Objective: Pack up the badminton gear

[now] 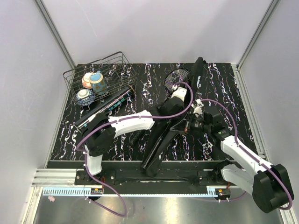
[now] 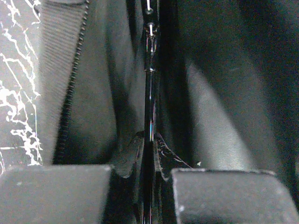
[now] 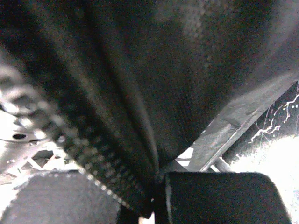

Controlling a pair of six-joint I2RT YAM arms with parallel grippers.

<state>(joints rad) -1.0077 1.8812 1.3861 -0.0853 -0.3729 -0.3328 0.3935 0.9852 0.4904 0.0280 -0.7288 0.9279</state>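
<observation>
The black racket bag [image 1: 159, 144] lies diagonally across the middle of the table with its top flap raised. A black racket with a strung head [image 1: 175, 77] lies beside the bag at the far end. My left gripper [image 1: 179, 92] is shut on a thin black shaft [image 2: 150, 93] inside the bag opening [image 2: 210, 107], beside the zipper [image 2: 70, 93]; it also shows in the left wrist view [image 2: 149, 151]. My right gripper [image 1: 189, 125] is shut on the bag's zippered edge [image 3: 93, 154]; it also shows in the right wrist view [image 3: 156, 184]. The long black tube [image 1: 105, 106] leans on the basket. No shuttlecocks or second racket show.
A black wire basket [image 1: 74, 74] stands at the back left with three patterned bowls [image 1: 97, 82] inside. The table's side rails run along the left and right. The marbled black tabletop [image 1: 224, 84] shows to the right of the bag.
</observation>
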